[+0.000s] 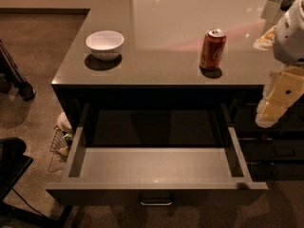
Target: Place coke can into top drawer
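Camera view: nearest, the wide shallow grey top drawer [199, 193] stands pulled out, its small silver bar handle [156, 202] at the front centre. Behind it, on the glossy grey countertop [161, 65], the red-brown cylindrical coke can [212, 50] stands upright, well apart from the round white bowl [105, 44]. The cream-and-white gripper [274, 106] hangs at the right edge, below and to the right of the can; it is fully open.

Red-brown coke can [212, 50], grey top drawer [156, 167] — cream gripper [273, 109] far right
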`<state>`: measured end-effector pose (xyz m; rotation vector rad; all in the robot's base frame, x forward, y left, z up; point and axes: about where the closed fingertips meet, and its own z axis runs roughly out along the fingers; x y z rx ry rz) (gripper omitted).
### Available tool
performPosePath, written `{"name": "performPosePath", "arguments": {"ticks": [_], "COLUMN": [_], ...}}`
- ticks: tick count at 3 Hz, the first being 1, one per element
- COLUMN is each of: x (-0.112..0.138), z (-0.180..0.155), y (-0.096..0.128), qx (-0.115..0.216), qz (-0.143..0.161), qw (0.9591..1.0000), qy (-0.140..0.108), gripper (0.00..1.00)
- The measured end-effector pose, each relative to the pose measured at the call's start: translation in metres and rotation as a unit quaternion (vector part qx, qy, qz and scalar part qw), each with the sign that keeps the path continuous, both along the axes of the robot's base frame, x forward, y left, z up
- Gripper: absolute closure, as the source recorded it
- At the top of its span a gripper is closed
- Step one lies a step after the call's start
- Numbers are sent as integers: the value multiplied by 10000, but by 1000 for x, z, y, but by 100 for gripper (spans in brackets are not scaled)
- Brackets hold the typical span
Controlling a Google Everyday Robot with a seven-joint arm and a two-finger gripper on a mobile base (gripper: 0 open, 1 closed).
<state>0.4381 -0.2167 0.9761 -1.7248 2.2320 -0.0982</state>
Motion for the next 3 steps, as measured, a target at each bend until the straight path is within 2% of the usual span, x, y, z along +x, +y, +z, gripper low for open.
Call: {"name": "performPosePath", "arguments": {"ticks": [1,2,3], "x": [0,26,58], "z": [0,4,-7], "y": [0,0,-4], "qx": [0,235,798], "qz": [0,43,21], "qw": [10000,9995,9963], "qy": [0,-201,-315], "gripper": [0,0,0]}}
